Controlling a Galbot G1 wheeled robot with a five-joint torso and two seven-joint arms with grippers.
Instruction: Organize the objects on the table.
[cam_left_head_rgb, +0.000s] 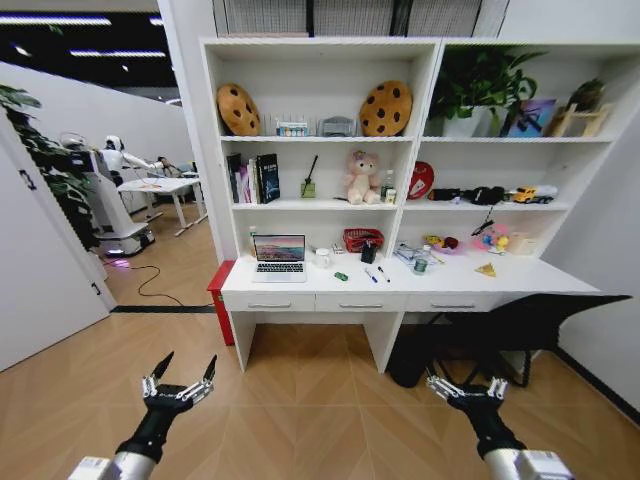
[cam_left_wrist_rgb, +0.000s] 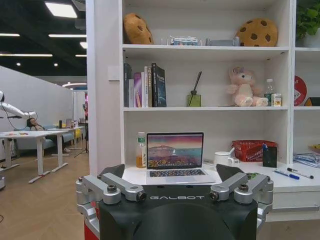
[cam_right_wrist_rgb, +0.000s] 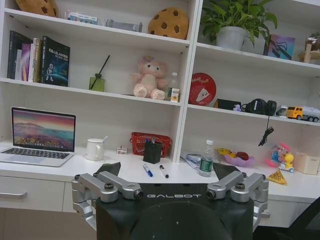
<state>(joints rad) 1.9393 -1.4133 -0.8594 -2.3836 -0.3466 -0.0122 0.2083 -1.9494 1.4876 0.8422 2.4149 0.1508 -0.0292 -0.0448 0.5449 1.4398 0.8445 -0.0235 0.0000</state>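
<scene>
The white desk (cam_left_head_rgb: 300, 288) is far from the robot, across a wood floor (cam_left_head_rgb: 300, 400), so the small things on it are hard to make out. The tiny green toy car (cam_left_head_rgb: 341, 276) is just a green dot near the front edge. Two pens (cam_right_wrist_rgb: 154, 170) lie side by side near the middle, and their colors are hard to tell. A small black box (cam_right_wrist_rgb: 152, 152) stands in front of the red basket (cam_right_wrist_rgb: 150, 143) and hides part of it.

The open laptop (cam_left_head_rgb: 279, 256) sits on the left end of the desk, with an orange drink bottle (cam_left_wrist_rgb: 141, 150) just to its left. A white mug (cam_right_wrist_rgb: 94, 149) stands to its right. The clear bottle with the green label (cam_right_wrist_rgb: 206, 158) is farther right.

The left gripper (cam_left_head_rgb: 180, 378) hangs low on the left with its fingers spread wide, holding nothing. The right gripper (cam_left_head_rgb: 466, 388) hangs low on the right, also wide and holding nothing. A dark chair (cam_left_head_rgb: 520, 325) stands at the right under the desk.
</scene>
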